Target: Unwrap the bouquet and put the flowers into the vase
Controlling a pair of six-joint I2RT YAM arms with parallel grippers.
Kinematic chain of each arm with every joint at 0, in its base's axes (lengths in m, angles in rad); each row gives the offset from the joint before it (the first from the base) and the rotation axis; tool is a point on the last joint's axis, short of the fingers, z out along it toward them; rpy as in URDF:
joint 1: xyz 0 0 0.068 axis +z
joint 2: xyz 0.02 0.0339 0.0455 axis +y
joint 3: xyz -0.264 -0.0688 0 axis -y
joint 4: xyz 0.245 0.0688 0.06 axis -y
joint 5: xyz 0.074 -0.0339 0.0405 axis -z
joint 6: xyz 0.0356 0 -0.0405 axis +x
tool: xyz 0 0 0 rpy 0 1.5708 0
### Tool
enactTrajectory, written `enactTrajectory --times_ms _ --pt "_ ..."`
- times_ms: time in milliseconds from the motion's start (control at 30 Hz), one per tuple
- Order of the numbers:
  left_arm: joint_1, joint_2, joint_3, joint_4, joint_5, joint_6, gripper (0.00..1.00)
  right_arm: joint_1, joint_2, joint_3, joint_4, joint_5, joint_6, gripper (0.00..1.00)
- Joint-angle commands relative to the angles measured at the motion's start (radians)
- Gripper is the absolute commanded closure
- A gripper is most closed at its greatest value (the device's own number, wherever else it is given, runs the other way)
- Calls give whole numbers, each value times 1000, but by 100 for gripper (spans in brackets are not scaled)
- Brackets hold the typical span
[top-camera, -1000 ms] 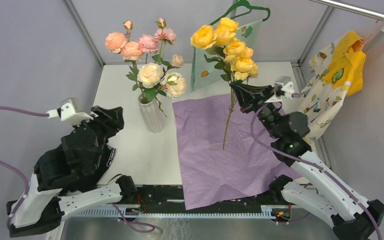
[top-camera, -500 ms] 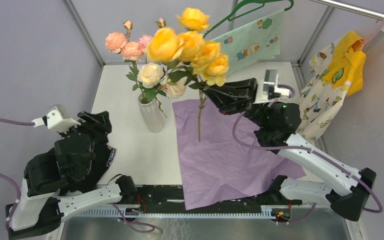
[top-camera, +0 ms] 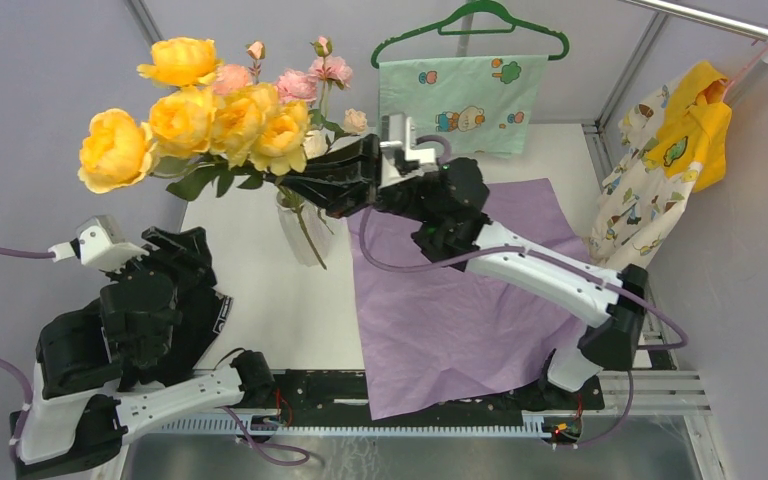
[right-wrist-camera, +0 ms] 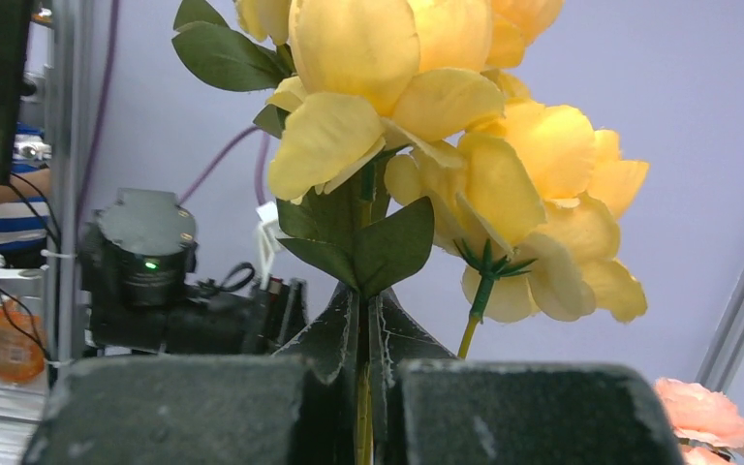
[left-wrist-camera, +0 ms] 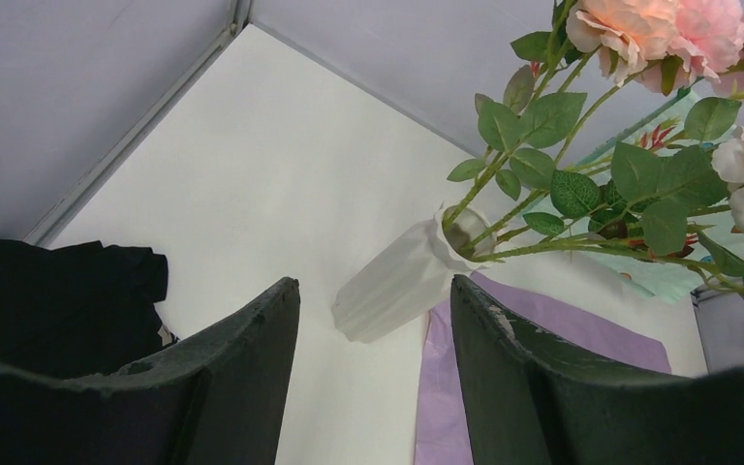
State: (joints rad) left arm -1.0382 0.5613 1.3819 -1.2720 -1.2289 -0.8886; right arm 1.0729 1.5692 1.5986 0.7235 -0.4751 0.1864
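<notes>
- Since a second ago: right arm has swung left, carrying the yellow rose spray [top-camera: 210,115] from over the paper across to the vase; left arm has pulled back a little toward its base.
- left gripper [left-wrist-camera: 373,291]: raised at the left of the white table [top-camera: 260,290], jaws part open with nothing between them. Its wrist view looks through the gap at the vase.
- Yellow spray: blooms hang high and out past the table's left edge, stem tilted, leaves just behind the jaws. In the top view the stem's lower end crosses in front of the vase body and is not in the mouth.
- white ribbed vase [top-camera: 292,238]: tall, slim, upright on the table just left of the paper. It holds the pink, peach and cream roses [top-camera: 328,70] on leafy green stems.
- right gripper [top-camera: 300,185]: clamped tight on the yellow spray's stem, just below the leaves, sitting just above the vase in the top view. Wrist view shows the stem pinched between the two pads.
- purple paper sheet [top-camera: 460,300]: flat and unfolded on the table, centre to right, near edge over the arm rail.
- mint-green cartoon-print cloth [top-camera: 460,105]: on a green hanger at the back, behind the paper.
- yellow and patterned garment [top-camera: 695,125]: hanging at far right.
</notes>
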Motion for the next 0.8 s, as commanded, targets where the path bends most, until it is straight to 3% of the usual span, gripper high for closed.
enactTrajectory --times_ms 0,400,533,767 --pt "3 -28 26 -29 -39 -59 35 4 111 129 42 -26 -42 100" --pt "3 -40 25 -32 -35 -30 35 5 443 540 8 11 -155 100" --pt "4 -51 24 -30 -47 -17 35 5 454 521 47 66 -248 100" --pt "3 -49 36 -4 -70 32 35 5 407 349 173 110 -335 100"
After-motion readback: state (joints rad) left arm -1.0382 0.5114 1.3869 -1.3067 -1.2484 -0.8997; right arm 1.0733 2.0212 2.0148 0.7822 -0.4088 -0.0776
